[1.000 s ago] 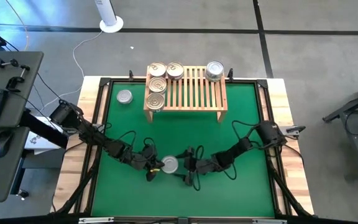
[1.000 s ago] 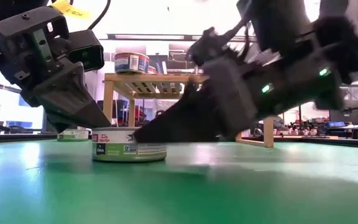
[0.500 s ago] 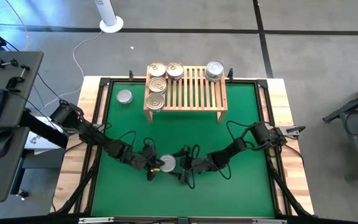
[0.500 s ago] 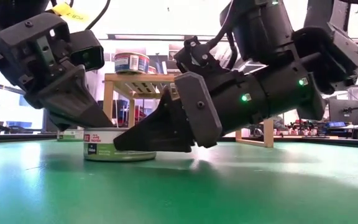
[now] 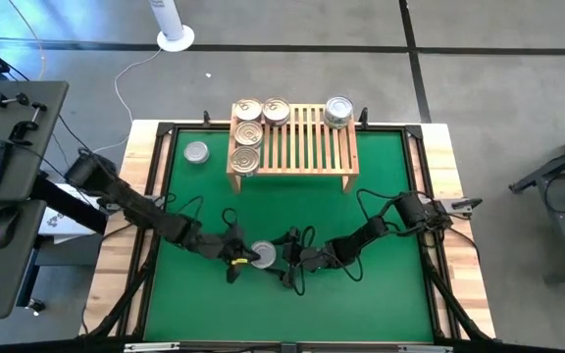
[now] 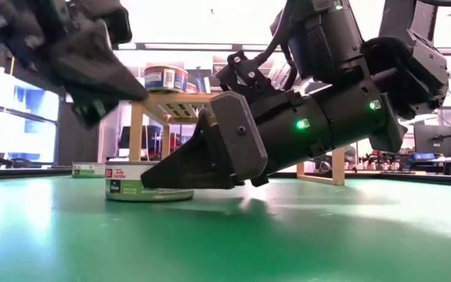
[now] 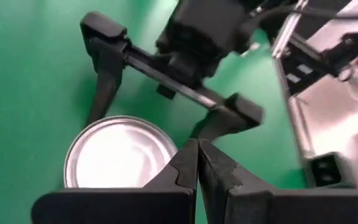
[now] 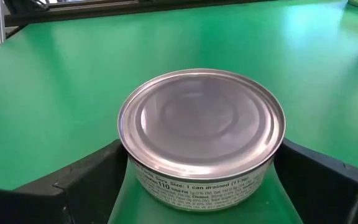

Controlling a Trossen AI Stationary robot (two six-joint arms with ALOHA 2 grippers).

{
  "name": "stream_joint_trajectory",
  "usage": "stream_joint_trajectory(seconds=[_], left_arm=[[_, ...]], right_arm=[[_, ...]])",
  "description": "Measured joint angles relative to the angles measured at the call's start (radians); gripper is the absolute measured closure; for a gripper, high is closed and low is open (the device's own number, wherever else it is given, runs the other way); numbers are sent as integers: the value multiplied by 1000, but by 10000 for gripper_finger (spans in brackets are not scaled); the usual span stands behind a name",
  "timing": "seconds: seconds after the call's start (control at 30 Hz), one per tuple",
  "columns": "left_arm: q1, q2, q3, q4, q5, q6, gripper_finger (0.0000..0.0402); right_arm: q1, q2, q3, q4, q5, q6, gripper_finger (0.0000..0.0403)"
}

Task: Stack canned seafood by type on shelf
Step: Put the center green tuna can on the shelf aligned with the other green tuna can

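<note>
Side tin: a silver-topped tin (image 5: 196, 152) stands alone on the green mat (image 5: 381, 196), just left of the shelf.
Left gripper: the left gripper (image 5: 233, 263) is raised above the mat's near middle, just left of the front tin; its fingers (image 7: 197, 168) are pressed together and hold nothing. In the low view it hangs above the mat, off the tin.
Front tin: a silver-topped tin (image 5: 262, 256) stands upright on the mat between the two grippers; its plain lid (image 8: 202, 121) faces up and a printed label runs round its side (image 6: 143, 188).
Shelf: the light-wood shelf (image 5: 307, 147) stands at the mat's far edge, well apart from the front tin.
Shelf tins, left end: four gold-topped tins (image 5: 247, 134) cluster on the slats, two in the back row and two in front of them.
Shelf tin, right end: one silver-topped tin (image 5: 338, 111) stands at the far right corner.
Right gripper: the right gripper (image 5: 284, 263) lies low on the mat, fingers (image 8: 73, 180) spread wide to either side of the front tin; whether they touch it cannot be told.
</note>
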Motion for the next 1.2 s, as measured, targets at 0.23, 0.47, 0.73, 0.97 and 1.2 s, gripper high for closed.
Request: stream_joint_trajectory(seconds=[0.23, 0.47, 0.73, 0.97, 1.2], left_arm=[[-23, -132, 0, -512, -62, -256, 402], [-26, -3, -62, -371, -104, -359, 402], [9, 237, -62, 74, -87, -218, 401], [20, 281, -34, 82, -121, -214, 401], [22, 278, -32, 99, -146, -203, 401]], right_arm=[[1, 0, -1, 1, 0, 0, 16], [1, 0, -2, 2, 0, -1, 16], [5, -2, -8, 2, 16, 4, 15], [5, -2, -9, 0, 13, 39, 15], [8, -1, -8, 9, 39, 61, 15]])
